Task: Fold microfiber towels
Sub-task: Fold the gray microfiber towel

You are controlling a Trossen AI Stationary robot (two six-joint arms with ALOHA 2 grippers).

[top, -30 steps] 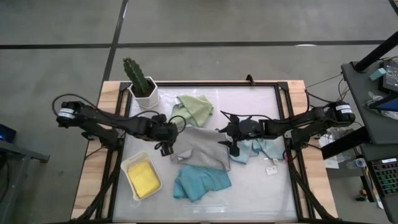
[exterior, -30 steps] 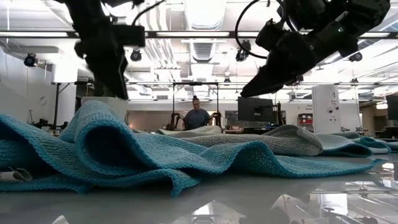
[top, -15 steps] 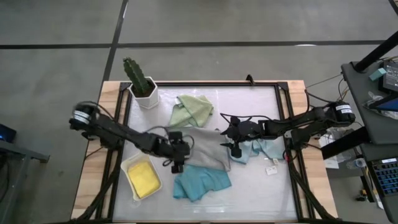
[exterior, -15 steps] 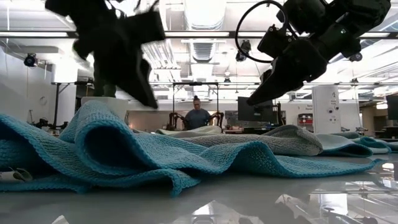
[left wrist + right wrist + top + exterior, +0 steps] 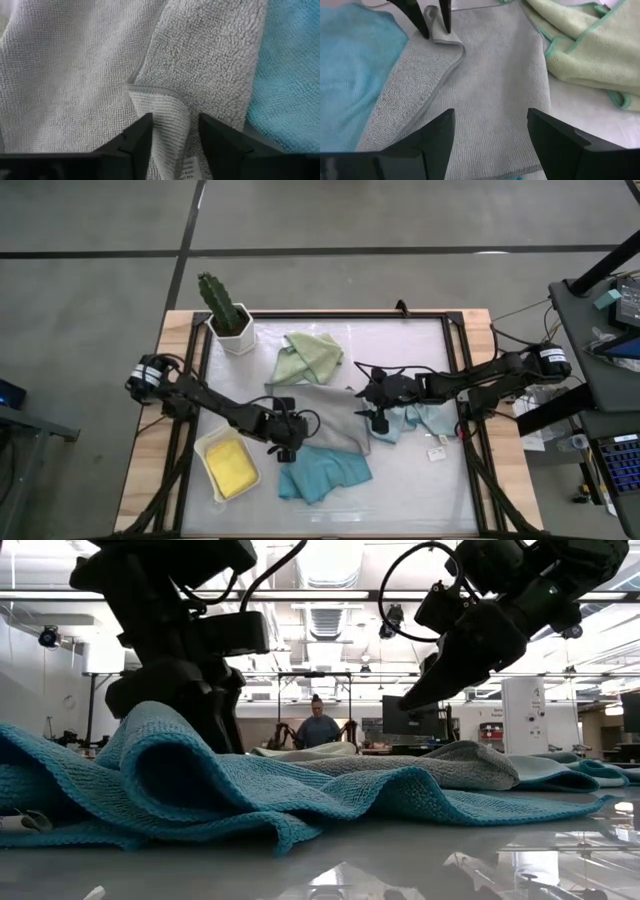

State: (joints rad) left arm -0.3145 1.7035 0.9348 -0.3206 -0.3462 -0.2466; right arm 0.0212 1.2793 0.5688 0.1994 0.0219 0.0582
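The grey towel (image 5: 325, 415) lies spread in the middle of the table, its near left corner (image 5: 165, 117) turned up with a label showing. My left gripper (image 5: 284, 450) is down at that corner, open, with one finger on each side of it (image 5: 432, 25). My right gripper (image 5: 376, 420) hangs open above the grey towel's right edge. The teal towel (image 5: 322, 472) lies crumpled near the front, the sage green towel (image 5: 310, 357) at the back and the pale blue towel (image 5: 425, 420) on the right. The yellow towel (image 5: 230, 465) lies folded in the white tray (image 5: 208, 445). My left gripper has the grey towel's turned-up corner (image 5: 167, 130) between its two fingers. It comes at the corner from above, slanting down. I cannot tell whether the fingers touch the cloth. The rest of the towel lies flat on the table.
A potted cactus (image 5: 222, 305) stands at the far left corner. A small tag (image 5: 437, 452) lies near the right edge. In the low view the teal towel (image 5: 200, 780) fills the foreground, and a person sits far back in the room.
My left gripper has gone toward the table's near edge and a little to the right. It has sunk from above the grey towel's left edge down to that towel's near left corner. The towels have stayed where they were.
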